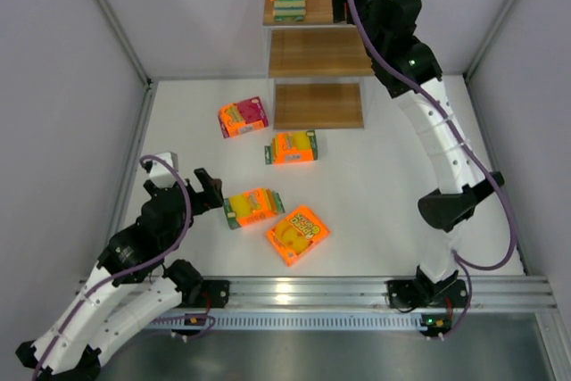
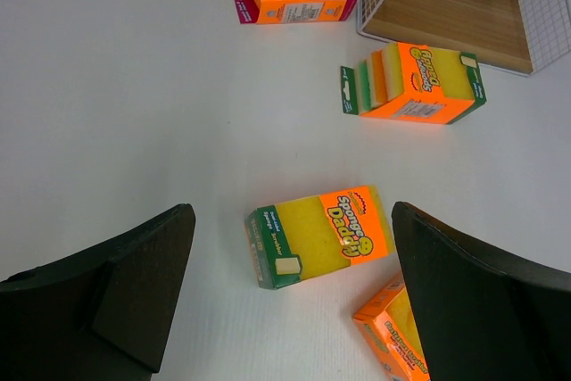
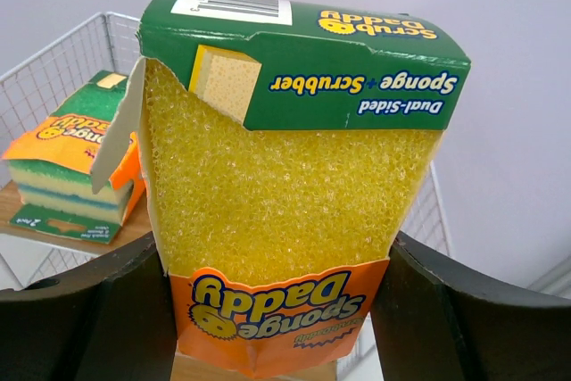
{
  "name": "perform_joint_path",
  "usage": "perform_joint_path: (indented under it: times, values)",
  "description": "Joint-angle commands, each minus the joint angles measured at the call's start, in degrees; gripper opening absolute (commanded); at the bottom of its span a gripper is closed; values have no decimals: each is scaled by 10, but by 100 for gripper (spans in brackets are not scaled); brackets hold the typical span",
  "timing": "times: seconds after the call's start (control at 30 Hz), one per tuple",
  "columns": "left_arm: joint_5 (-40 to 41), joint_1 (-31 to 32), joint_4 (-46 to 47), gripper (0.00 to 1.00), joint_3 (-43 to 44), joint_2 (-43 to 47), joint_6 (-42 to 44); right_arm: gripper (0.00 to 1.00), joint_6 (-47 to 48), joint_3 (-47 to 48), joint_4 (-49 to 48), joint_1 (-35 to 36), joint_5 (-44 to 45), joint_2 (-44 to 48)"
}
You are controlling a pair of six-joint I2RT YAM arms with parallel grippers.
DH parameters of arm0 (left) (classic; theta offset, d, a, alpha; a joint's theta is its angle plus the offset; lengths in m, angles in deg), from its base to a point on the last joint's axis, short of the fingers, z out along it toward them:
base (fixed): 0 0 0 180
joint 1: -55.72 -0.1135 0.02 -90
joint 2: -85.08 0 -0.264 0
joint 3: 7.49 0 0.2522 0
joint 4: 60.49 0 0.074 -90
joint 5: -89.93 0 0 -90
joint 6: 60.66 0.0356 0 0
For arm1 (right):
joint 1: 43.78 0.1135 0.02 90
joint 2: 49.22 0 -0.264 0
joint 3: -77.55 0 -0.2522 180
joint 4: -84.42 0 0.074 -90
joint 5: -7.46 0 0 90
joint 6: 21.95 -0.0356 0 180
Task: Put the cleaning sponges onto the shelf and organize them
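At table's left, L gripper (image 1: 207, 192) hangs w/ jaws spread wide, just left of an orange-green pack (image 2: 318, 236); top and L wrist views both show four loose packs (image 1: 297, 234) on table (image 1: 384, 194), shelf (image 1: 318, 53) beyond; R wrist view alone shows R gripper (image 3: 277, 265) pinching a yellow sponge pack (image 3: 285, 185) at top tier, near stored pack (image 3: 76, 162).

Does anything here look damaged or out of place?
Yes. The sponge pack held in the right claw has a torn cardboard flap hanging loose on one side, baring the yellow sponge inside. Four more packs lie scattered at odd angles on the table, not yet on the shelf.
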Motion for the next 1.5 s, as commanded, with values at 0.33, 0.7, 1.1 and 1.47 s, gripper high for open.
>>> perform_joint_path:
  times: [0.33, 0.7, 1.1, 1.47]
  values:
    - [17, 2, 1, 98, -1, -6, -4, 69, -59, 49, -77, -40, -25, -41]
    - [22, 1, 0, 98, -1, 2, -7, 68, -91, 49, -56, -40, -19, -79]
    - [29, 1, -3, 98, -1, 12, -11, 72, -90, 49, -60, -39, -13, -97]
    - [30, 2, -3, 98, -1, 12, -12, 93, -74, 47, -54, -39, -6, -109]
